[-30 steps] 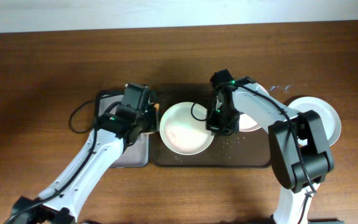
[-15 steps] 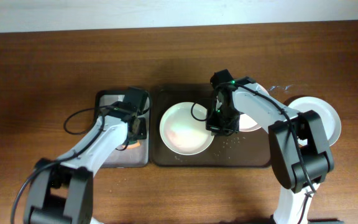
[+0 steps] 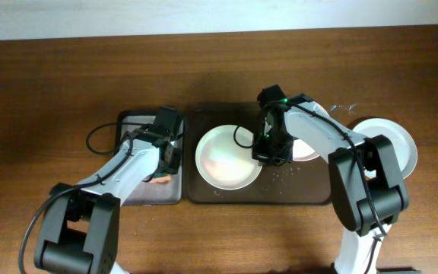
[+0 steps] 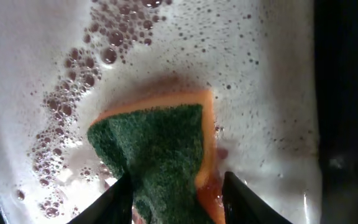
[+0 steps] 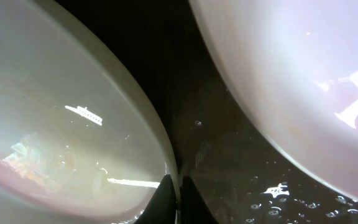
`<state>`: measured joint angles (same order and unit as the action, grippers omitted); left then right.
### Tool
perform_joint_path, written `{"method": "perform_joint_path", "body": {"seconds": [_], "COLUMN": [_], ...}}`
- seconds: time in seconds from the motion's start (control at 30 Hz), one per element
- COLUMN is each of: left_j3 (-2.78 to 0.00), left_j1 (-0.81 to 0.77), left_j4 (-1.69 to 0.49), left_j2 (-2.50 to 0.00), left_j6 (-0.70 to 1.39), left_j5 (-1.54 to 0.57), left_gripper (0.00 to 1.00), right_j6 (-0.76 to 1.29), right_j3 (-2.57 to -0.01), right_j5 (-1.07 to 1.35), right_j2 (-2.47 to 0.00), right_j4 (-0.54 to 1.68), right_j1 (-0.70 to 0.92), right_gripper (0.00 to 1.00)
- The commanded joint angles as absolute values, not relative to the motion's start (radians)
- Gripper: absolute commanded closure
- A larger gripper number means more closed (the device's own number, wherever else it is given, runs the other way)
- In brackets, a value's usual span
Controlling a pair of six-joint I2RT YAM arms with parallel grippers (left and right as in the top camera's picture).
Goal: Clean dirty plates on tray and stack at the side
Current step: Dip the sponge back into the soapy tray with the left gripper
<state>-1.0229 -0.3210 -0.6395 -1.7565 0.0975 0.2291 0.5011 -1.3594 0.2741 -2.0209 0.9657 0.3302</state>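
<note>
A pale green plate (image 3: 223,160) with a faint red smear lies on the large dark brown tray (image 3: 295,196). My right gripper (image 3: 269,157) is shut on this plate's right rim; the pinch shows in the right wrist view (image 5: 178,190), with the plate (image 5: 61,124) to its left. A pale pink plate (image 3: 310,149) lies on the tray's right part, partly under my right arm, and also shows in the right wrist view (image 5: 291,74). A white plate (image 3: 398,144) sits on the table right of the tray. My left gripper (image 3: 166,164) is closing on the green and orange sponge (image 4: 160,149).
The sponge rests in foamy water in the smaller grey-bottomed tray (image 3: 131,122), which stands directly left of the big tray. Water drops lie on the big tray's dark floor (image 5: 272,193). Bare wooden table surrounds both trays.
My left gripper has moved left with the sponge, from the green plate's left edge to over the small tray and down into the foam. The right arm has not moved.
</note>
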Motion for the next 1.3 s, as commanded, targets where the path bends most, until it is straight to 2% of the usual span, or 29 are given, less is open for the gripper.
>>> {"method": "perform_joint_path", "body": {"seconds": [0.0,0.2,0.23,0.27,0.3,0.5,0.53,0.57,0.73,0.8,0.83,0.9,0.93,0.97,1.0,1.03,1.27], "left_j3": [-1.014,-1.014,-1.014,-1.014,-1.015,-1.085,-1.095,-1.099,-1.098,-1.097,-1.096,-1.096,-1.096,-1.096,-1.096,-1.096,-1.117], "left_j1": [-0.317,-0.316,-0.316,-0.316,-0.316,-0.315,-0.315,-0.315,-0.315,-0.315,-0.315,-0.315,-0.315,-0.315,-0.315,-0.315,-0.315], "left_j4": [-0.632,-0.626,-0.618,-0.600,-0.590,-0.591,-0.607,-0.633,-0.762,-0.780,-0.780,-0.779,-0.780,-0.781,-0.784,-0.788,-0.802], "left_j2": [-1.774,-1.866,-1.887,-1.909,-1.910,-1.848,-1.833,-1.814,-1.808,-1.808,-1.808,-1.809,-1.810,-1.810,-1.810,-1.810,-1.762], "left_j6": [0.150,0.297,0.303,0.302,0.302,0.237,0.237,0.238,0.238,0.238,0.238,0.238,0.238,0.238,0.238,0.238,0.238], "left_j5": [0.244,0.244,0.242,0.236,0.237,0.259,0.259,0.258,0.240,0.196,0.174,0.145,0.145,0.145,0.146,0.146,0.154], "left_gripper": [0.56,0.57,0.63,0.87,1.00,1.00,0.93,0.53,0.40,0.41,0.43,0.61,0.65,0.73,0.92,1.00,1.00], "right_j6": [0.501,0.501,0.501,0.501,0.501,0.501,0.501,0.501,0.501,0.501,0.501,0.501,0.501,0.501,0.501,0.501,0.481], "right_j3": [-1.362,-1.362,-1.362,-1.362,-1.362,-1.362,-1.362,-1.362,-1.362,-1.362,-1.362,-1.362,-1.362,-1.362,-1.362,-1.362,-1.362], "right_j5": [0.250,0.250,0.250,0.250,0.250,0.250,0.250,0.250,0.250,0.250,0.250,0.250,0.250,0.250,0.250,0.250,0.250], "right_j2": [-2.027,-2.027,-2.027,-2.027,-2.027,-2.027,-2.027,-2.027,-2.027,-2.027,-2.027,-2.027,-2.027,-2.027,-2.027,-2.027,-2.027], "right_j4": [0.973,0.973,0.973,0.973,0.974,0.981,0.981,0.981,0.980,0.980,0.980,0.981,0.981,0.981,0.981,0.981,0.984], "right_j1": [0.341,0.341,0.341,0.341,0.341,0.341,0.341,0.341,0.341,0.341,0.341,0.341,0.341,0.341,0.341,0.341,0.341], "right_gripper": [0.96,0.96,0.96,0.96,0.96,0.96,0.96,0.96,0.96,0.96,0.96,0.96,0.96,0.96,0.96,0.96,0.96]}}
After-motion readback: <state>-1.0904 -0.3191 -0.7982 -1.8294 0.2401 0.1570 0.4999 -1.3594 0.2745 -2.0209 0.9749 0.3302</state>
